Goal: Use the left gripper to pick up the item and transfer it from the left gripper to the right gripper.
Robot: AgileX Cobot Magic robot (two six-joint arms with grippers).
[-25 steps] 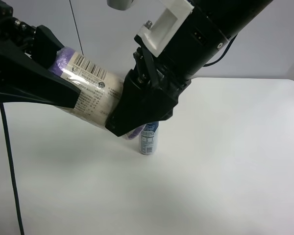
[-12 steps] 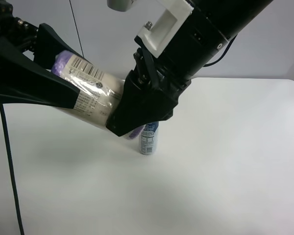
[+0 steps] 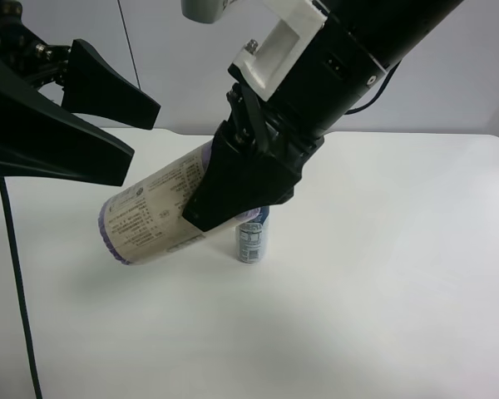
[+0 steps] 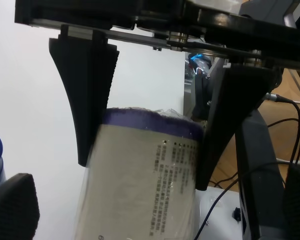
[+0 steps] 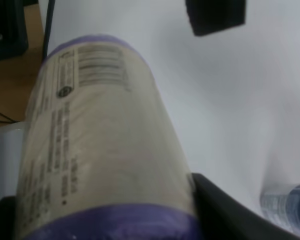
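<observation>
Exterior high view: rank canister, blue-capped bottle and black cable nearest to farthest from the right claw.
1. Canister: clamped in the right claw.
2. Blue-capped bottle: standing just beneath it.
3. Black cable: view's far left edge.

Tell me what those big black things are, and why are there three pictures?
They are two robot arms. Each one ends in a pincer that can pinch things. One picture comes from a camera mounted high up, looking down at the white table. The other two come from little cameras fixed on each arm's wrist, so everything in them looks very close. The right pincer is squeezing a cream canister with purple ends and holds it tilted in the air over the table. The left pincer is wide open beside it and touches nothing. A small bottle with a blue top stands on the table, partly hidden behind the right pincer.
</observation>
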